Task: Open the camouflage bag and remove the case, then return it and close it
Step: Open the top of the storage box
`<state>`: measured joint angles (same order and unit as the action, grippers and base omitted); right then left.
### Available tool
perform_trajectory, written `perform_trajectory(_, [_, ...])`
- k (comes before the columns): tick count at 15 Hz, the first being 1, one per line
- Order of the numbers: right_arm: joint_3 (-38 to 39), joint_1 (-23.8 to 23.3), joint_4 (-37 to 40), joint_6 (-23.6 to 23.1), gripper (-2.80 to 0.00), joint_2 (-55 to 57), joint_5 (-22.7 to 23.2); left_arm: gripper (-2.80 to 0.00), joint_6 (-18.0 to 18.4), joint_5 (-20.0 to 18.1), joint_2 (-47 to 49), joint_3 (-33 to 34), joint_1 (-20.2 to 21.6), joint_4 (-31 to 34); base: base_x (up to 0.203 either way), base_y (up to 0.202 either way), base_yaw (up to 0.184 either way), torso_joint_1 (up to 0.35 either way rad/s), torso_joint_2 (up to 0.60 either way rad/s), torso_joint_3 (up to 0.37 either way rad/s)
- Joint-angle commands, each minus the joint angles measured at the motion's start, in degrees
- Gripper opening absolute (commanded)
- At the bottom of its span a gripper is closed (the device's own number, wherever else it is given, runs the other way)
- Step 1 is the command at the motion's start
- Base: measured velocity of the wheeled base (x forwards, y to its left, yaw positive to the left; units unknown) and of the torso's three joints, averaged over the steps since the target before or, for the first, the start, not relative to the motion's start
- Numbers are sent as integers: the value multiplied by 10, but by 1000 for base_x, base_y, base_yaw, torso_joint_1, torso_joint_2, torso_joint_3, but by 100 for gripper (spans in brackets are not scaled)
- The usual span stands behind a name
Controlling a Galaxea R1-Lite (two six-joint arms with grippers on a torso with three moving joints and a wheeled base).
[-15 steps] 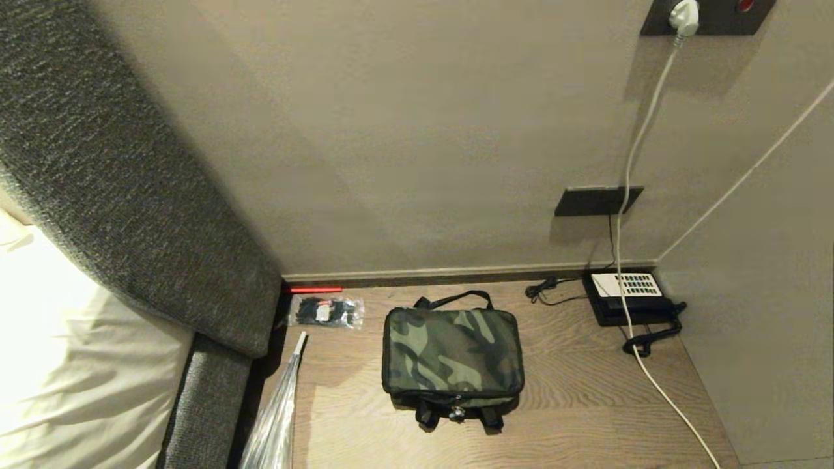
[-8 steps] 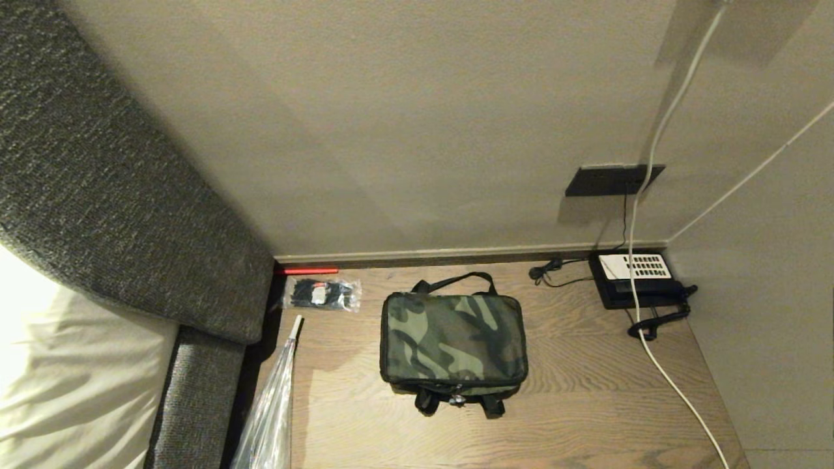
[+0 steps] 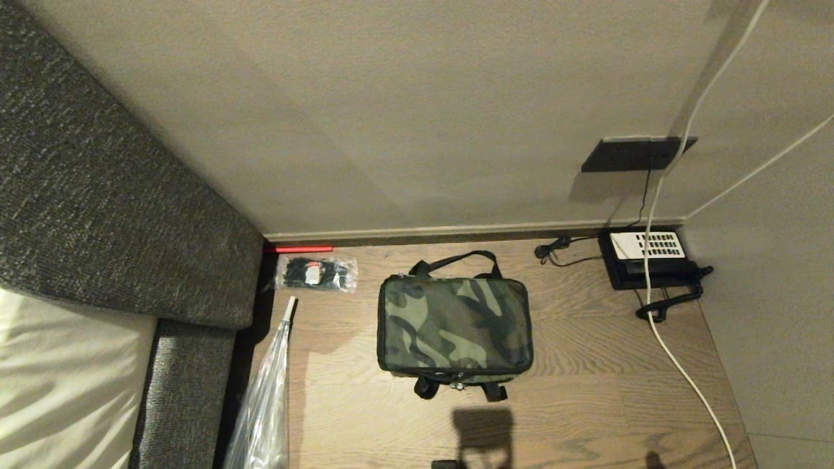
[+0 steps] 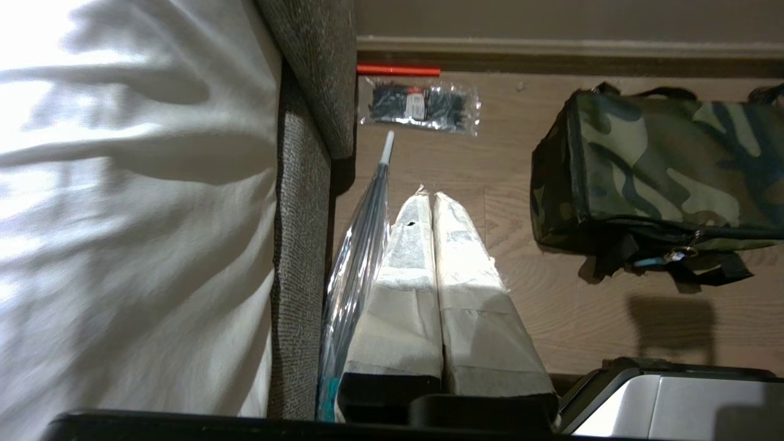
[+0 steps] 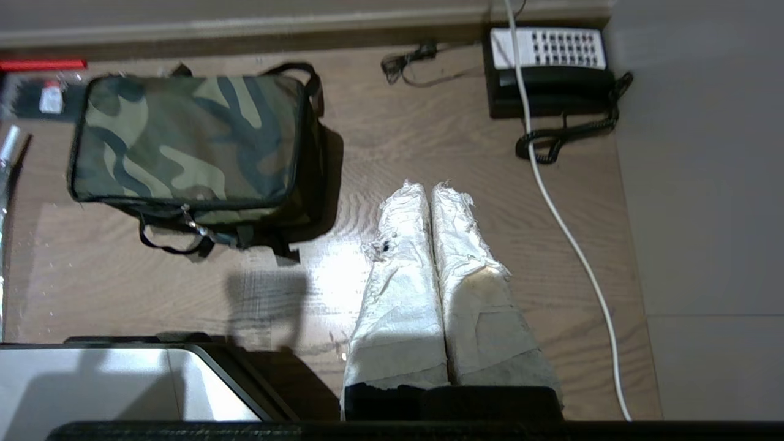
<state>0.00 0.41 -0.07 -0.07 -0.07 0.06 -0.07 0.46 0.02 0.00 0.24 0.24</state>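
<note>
The camouflage bag (image 3: pixel 454 329) lies flat and zipped shut on the wooden surface (image 3: pixel 586 365), its black handles at the far and near edges and its zip pull (image 5: pixel 187 214) on the near side. The case is in plain view. In the left wrist view my left gripper (image 4: pixel 430 199) is shut and empty, hovering above the wood beside the bag (image 4: pixel 667 159). The right wrist view has my right gripper (image 5: pixel 429 187), shut and empty too, above the wood on the other side of the bag (image 5: pixel 184 138). Both hang nearer me than the bag, touching nothing.
A clear packet of black ties (image 3: pixel 316 273) and a red strip (image 3: pixel 298 248) lie by the wall. A folded clear umbrella (image 3: pixel 267 404) leans beside the grey upholstered panel (image 3: pixel 117 195). On the right stand a black desk phone (image 3: pixel 648 257) and a trailing white cable (image 3: pixel 677 365).
The whole head view has shifted: everything sits higher in the picture, so the camera has tipped down. The bag lies where it was. A shadow now shows near the bottom edge.
</note>
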Motion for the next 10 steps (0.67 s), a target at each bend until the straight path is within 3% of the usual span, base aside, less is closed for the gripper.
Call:
perform_trajectory(1, [0,0,0,0,-280,-2,0,-280,0,0,0,2,0,0,0,0,0,-2,2,-193])
perform_trajectory(10, [0,0,0,0,-280,-1,0,-280,0,1,0,2,0,0,0,0,0,4,3,-197])
